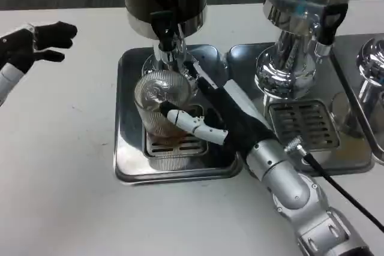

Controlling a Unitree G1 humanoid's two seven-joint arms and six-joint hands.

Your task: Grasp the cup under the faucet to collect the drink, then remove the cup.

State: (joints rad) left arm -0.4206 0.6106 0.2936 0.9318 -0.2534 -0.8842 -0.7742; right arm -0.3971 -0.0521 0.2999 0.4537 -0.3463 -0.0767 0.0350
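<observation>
While under faucet [163, 31], cup [161, 103] — right robot hand [223, 118] open around it, not gripping.

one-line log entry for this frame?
right hand: open at cup under faucet | left hand: open, idle | cup: on tray

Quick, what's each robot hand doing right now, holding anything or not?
Left robot hand: open, holding nothing, off to the side above the table.
Right robot hand: open around the cup under the faucet, not holding it.
</observation>
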